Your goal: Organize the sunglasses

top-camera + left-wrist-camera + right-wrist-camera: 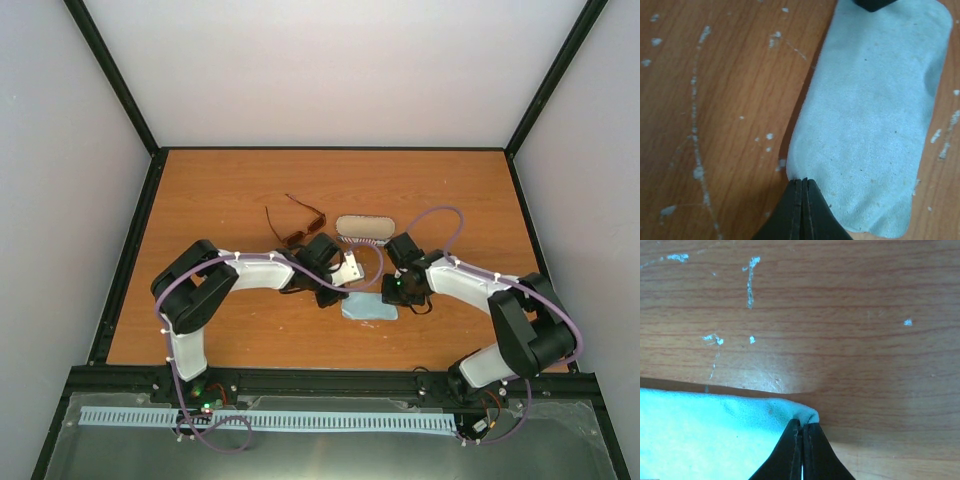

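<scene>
Wooden desk [220, 190] is carrying everything. Sunglasses [296, 226] are lying mid-desk, temples unfolded, just left of case [364, 227]. They are sitting beyond left hand [802, 181], apart from it and untouched. Left hand is pinching cloth [372, 311] at one corner, fingers together. Right hand [802, 423] is clamping another corner.
</scene>
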You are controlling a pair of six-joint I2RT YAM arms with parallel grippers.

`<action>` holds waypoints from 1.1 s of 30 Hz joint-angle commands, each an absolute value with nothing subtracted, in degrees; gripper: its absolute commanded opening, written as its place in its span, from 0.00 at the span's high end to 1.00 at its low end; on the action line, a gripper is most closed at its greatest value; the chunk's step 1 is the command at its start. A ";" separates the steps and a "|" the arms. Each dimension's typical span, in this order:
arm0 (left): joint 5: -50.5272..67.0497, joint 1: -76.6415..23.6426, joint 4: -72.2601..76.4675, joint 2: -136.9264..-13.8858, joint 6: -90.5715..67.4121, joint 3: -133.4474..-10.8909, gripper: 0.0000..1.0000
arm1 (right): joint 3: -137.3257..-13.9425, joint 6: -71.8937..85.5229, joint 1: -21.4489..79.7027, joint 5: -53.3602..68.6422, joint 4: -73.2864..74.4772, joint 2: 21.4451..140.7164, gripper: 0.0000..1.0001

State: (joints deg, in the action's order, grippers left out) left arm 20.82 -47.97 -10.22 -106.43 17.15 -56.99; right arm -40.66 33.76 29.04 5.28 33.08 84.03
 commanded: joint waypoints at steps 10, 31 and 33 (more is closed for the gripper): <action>17.61 -43.85 -11.40 -105.91 19.18 -62.10 0.99 | -47.48 31.27 29.71 2.14 37.67 86.79 0.97; 18.20 -40.77 -13.00 -106.82 20.37 -68.90 0.99 | -58.34 28.88 29.17 -2.55 38.17 89.54 0.97; 18.13 -40.49 -13.18 -107.02 20.62 -69.63 0.99 | -59.43 28.24 28.69 -2.75 38.32 90.30 0.97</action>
State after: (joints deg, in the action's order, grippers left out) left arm 17.78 -41.17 -12.01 -106.52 19.07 -66.28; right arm -56.82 29.78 29.23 -0.71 37.74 88.77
